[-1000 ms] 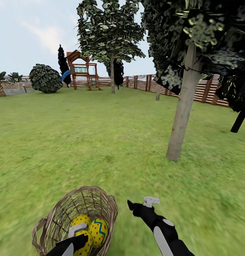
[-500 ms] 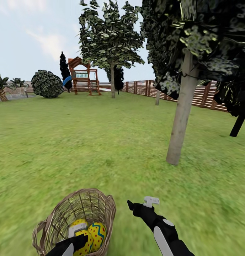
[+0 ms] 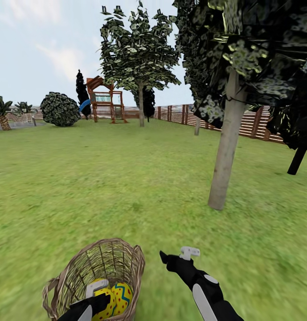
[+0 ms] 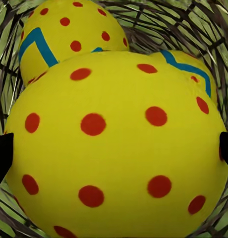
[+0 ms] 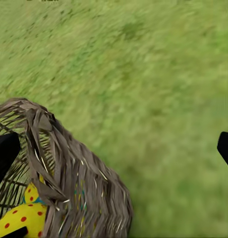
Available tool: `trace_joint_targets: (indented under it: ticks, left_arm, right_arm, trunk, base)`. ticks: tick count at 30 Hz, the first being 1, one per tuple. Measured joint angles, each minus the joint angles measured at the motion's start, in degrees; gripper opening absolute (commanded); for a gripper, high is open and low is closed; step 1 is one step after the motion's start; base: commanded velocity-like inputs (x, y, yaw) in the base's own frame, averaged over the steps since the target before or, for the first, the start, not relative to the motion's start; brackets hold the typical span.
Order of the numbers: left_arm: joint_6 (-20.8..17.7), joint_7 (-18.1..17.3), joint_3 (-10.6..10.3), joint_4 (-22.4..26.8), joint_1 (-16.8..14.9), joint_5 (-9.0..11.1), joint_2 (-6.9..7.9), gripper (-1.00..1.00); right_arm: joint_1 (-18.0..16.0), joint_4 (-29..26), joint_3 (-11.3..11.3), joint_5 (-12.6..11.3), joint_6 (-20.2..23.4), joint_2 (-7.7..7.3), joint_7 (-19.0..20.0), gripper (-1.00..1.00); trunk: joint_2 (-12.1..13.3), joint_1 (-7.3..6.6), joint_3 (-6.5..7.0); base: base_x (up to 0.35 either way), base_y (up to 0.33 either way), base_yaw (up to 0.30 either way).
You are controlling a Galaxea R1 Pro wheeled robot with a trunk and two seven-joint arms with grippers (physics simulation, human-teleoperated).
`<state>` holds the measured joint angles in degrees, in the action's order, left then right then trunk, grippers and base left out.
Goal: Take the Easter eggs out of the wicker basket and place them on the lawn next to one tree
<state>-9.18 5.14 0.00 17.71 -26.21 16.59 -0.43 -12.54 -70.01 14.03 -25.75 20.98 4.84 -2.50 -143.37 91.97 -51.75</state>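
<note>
The wicker basket [image 3: 84, 272] stands on the lawn [image 3: 126, 187] at the near left, with yellow red-dotted Easter eggs [image 3: 122, 296] inside. My left gripper [image 3: 99, 296] reaches down into the basket. In the left wrist view it [image 4: 114, 151] is closed on one large egg [image 4: 119, 148], held between its black fingertips [image 4: 2, 153]; two more eggs [image 4: 64, 34] lie behind. My right gripper [image 3: 175, 255] hovers open just right of the basket over grass, and the basket rim [image 5: 59, 163] shows in its wrist view. A pale-trunked tree [image 3: 224, 151] stands ahead to the right.
A dark slanted trunk [image 3: 298, 160] stands at the far right. A slatted wooden fence [image 3: 255, 122] runs along the back right. Further off are another pale-trunked tree [image 3: 141, 109], a playset [image 3: 104, 100] and a round bush [image 3: 59, 109]. Open grass lies between the basket and the near tree.
The whole picture has slid downward, so the camera has moved. Both arms keep their places in the view, and the basket and the other two eggs sit slightly lower against the left gripper and the egg it holds.
</note>
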Motion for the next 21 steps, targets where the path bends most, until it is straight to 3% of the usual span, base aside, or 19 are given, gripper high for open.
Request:
trace_joint_targets:
  ticks: [7,15,21]
  left_arm:
    - [0.05,0.0,0.0,0.05,0.01,0.01,0.0,-1.0]
    - [0.1,0.03,0.0,0.09,0.0,0.0,0.0,-1.0]
    - [0.43,0.08,0.0,0.27,0.0,0.02,0.0,-1.0]
  right_arm:
    - [0.0,0.02,0.0,-0.02,0.01,0.0,0.0,1.0]
    - [0.0,0.03,0.0,0.0,-0.01,0.0,0.02,1.0]
    - [0.0,0.03,0.0,-0.04,-0.01,0.0,0.01,1.0]
  trunk:
    - [0.05,-0.07,0.67]
    - [0.15,-0.28,2.44]
    - [2.55,-1.59,3.52]
  base:
    - [0.0,0.0,0.0]
    - [0.0,0.0,0.0]
    - [0.0,0.0,0.0]
